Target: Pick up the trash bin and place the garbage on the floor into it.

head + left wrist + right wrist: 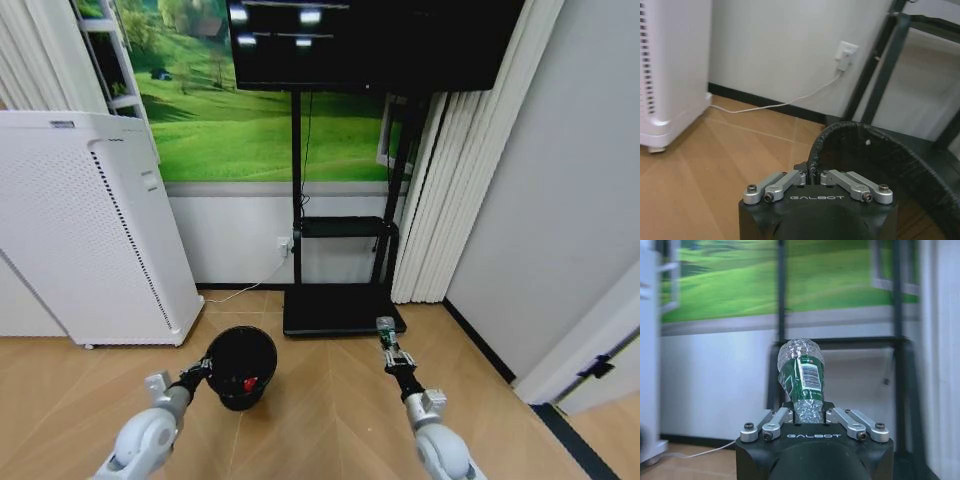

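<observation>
The black trash bin (241,366) hangs just above the herringbone floor (330,410), with my left gripper (204,368) shut on its left rim. In the left wrist view the bin's rim (850,145) is pinched between the left gripper (813,176) fingers. Red garbage (249,383) lies inside the bin. My right gripper (388,340) is to the right of the bin, raised and shut on a clear plastic bottle with a green label (385,325). The right wrist view shows that bottle (802,377) standing up from the right gripper (810,415).
A white perforated appliance (85,230) stands at the left against the wall. A black TV stand (340,310) with its base sits straight ahead, a white cable (775,105) runs to a wall socket (846,54). White curtains (440,190) hang at the right.
</observation>
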`<state>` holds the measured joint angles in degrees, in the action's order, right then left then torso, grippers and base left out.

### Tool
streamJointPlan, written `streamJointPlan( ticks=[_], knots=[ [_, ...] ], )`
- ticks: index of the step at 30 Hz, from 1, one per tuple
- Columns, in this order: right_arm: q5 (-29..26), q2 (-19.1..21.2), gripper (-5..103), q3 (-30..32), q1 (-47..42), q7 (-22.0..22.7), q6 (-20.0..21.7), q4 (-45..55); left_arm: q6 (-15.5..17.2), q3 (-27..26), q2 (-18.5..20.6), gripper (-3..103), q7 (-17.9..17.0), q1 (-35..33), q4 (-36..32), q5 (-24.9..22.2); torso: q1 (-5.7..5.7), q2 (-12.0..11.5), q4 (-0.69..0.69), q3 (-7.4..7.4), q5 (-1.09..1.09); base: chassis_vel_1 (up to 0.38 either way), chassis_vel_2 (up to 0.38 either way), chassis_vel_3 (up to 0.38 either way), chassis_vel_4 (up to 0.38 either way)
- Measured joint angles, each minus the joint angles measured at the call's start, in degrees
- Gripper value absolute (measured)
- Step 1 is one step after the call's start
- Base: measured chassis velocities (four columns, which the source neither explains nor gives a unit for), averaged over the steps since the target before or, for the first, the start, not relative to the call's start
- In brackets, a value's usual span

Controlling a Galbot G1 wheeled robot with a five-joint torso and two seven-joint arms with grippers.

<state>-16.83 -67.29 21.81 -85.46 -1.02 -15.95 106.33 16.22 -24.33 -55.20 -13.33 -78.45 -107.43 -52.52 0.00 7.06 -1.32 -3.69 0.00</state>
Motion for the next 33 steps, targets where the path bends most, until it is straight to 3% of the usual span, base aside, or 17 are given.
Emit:
streamJointPlan(
  ticks=[1, 4, 5, 7, 8, 10, 12, 13, 17, 19, 27, 33],
  knots=[
    [0.0, 0.0, 24, 0.0, 0.0, 0.0, 0.0, 0.0, 0.0, 0.0, 0.0, 7, 0.0, 0.0, 0.0, 0.0, 0.0, 0.0, 0.0, 0.0, 0.0, 0.0, 0.0, 0.0, 0.0],
    [5.5, -1.4, 24, -0.2, -4.0, -4.0, -4.2, 0.4, -0.1, 7.5, 1.0, 7, 5.9, 6.6, 3.6, 0.3, 0.0, 0.0, -0.05, 0.0, 0.02, 0.0, 0.0, 0.0, 0.0],
    [5.5, -1.4, 24, -0.2, -4.0, -4.0, -4.2, 0.4, -0.1, 7.5, 1.0, 7, 5.9, 6.6, 3.6, 0.3, 0.0, 0.0, -0.05, 0.0, 0.02, 0.0, 0.0, 0.0, 0.0],
    [6.5, -1.8, 24, -0.2, -5.7, -6.1, -5.4, 0.8, -0.4, 14.2, 1.5, 7, 9.5, 11.7, 7.5, 0.9, 0.0, 0.0, -0.06, 0.0, -0.01, 0.0, 0.0, 0.0, 0.0],
    [6.5, -1.8, 24, -0.2, -5.7, -6.1, -5.4, 0.8, -0.4, 14.2, 1.5, 7, 9.5, 11.7, 7.5, 0.9, 0.0, 0.0, -0.06, 0.0, -0.01, 0.0, 0.0, 0.0, 0.0],
    [7.4, -1.9, 24, -0.3, -6.1, -8.1, -6.5, 0.8, -0.7, 21.0, 1.1, 7, 11.1, 17.3, 11.3, 1.2, 0.0, 0.0, -0.03, 0.0, 0.0, 0.0, 0.0, 0.0, 0.0],
    [7.5, -1.8, 24, -0.5, -6.0, -8.4, -6.7, 0.8, -0.8, 22.7, 0.8, 7, 11.3, 18.8, 12.1, 1.2, 0.0, 0.0, -0.03, -0.01, 0.0, 0.0, 0.0, 0.0, 0.0],
    [7.3, -1.3, 24, -1.3, -5.4, -8.7, -6.7, 0.9, -0.9, 26.2, 0.0, 7, 11.7, 21.5, 13.7, 1.2, 0.0, 0.0, -0.04, 0.0, 0.01, 0.0, 0.0, 0.0, 0.0],
    [6.5, -0.6, 24, -2.4, -4.6, -9.1, -6.7, 1.6, -1.1, 29.5, -0.7, 7, 12.5, 23.8, 15.5, 1.4, 0.0, 0.0, -0.03, 0.0, 0.0, 0.0, 0.0, 0.0, 0.0],
    [5.2, 1.1, 24, -5.0, -3.7, -9.6, -6.5, 2.9, -1.6, 33.9, -1.7, 7, 14.8, 26.1, 17.9, 2.3, 0.0, 0.0, -0.01, -0.01, 0.0, 0.0, 0.0, 0.0, 0.0],
    [5.4, 2.2, 24, -9.4, -2.3, -10.1, -6.5, 2.3, -3.2, 39.5, -3.0, 7, 20.5, 27.9, 19.0, 3.0, 0.0, 0.0, -0.03, 0.0, 0.0, 0.0, 0.0, 0.0, 0.0],
    [6.2, 1.8, 24, -10.2, -2.3, -10.2, -7.2, 0.8, -4.1, 39.1, -2.3, 7, 25.7, 27.0, 17.8, 3.0, 0.0, 0.0, -0.02, 0.0, 0.0, 0.0, 0.0, 0.0, 0.0]
  ],
)
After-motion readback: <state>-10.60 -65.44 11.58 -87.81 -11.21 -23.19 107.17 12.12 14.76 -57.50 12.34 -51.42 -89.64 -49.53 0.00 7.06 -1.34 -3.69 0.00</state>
